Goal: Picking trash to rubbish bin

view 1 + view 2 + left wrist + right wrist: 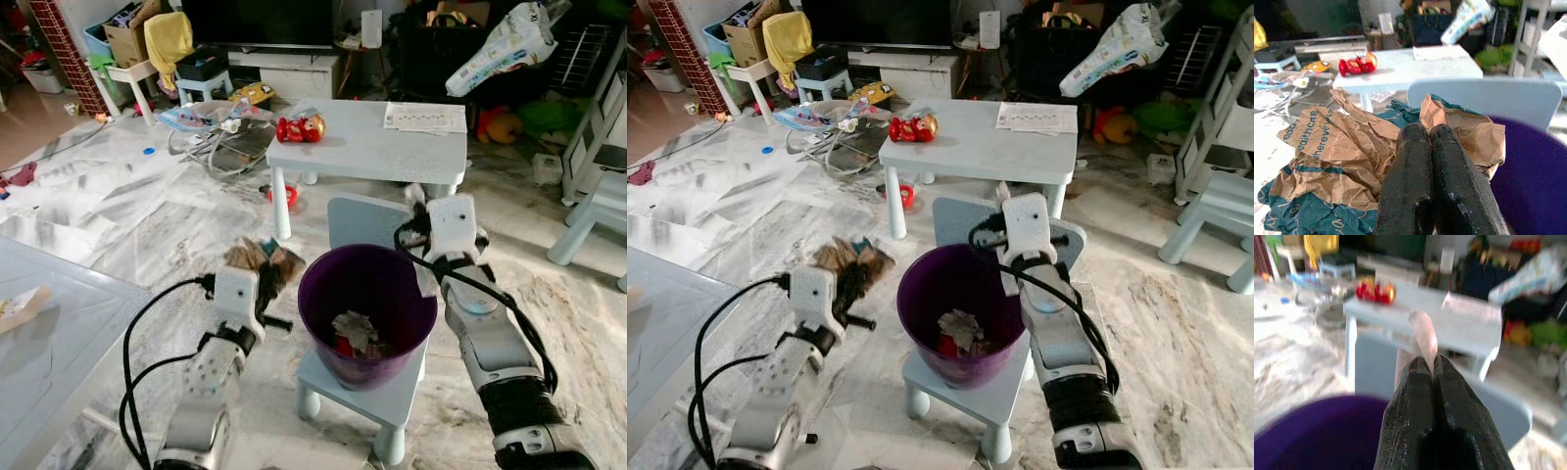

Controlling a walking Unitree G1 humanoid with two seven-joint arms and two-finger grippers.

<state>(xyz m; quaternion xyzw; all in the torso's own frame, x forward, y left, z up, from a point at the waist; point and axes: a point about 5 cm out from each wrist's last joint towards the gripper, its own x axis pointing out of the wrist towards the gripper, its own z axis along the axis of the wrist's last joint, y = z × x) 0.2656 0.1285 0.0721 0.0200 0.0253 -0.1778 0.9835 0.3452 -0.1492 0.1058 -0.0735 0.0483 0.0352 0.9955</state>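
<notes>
The left gripper (1422,142) has its two black fingers pressed together on a crumpled brown and teal paper bag (1347,156), which bunches up around and beyond the fingertips. The right gripper (1425,367) likewise has its fingers closed, pinching a small pale, rounded scrap (1422,333) that sticks up past the tips; what the scrap is made of cannot be told from the blurred wrist view.

Outward from there, the left gripper holds the bag just left of the round purple plastic rubbish bin (318,294), near its rim but outside it. The right gripper sits at the far right edge of the bin's rim, with its scrap about over that edge.

The bin stands on a small pale blue child's chair (387,397) on the marble floor (147,215). Inside it lie a crumpled grey-white wad of paper (355,329) and something red beneath it.

So the task looks partly done: some trash is already in the bin, and two more pieces are held at its rim, not yet dropped in. Farther off, a red and gold wrapped item (300,128) and a printed paper sheet (425,117) lie on the pale blue low table (362,157); whether these count as trash is unclear.
</notes>
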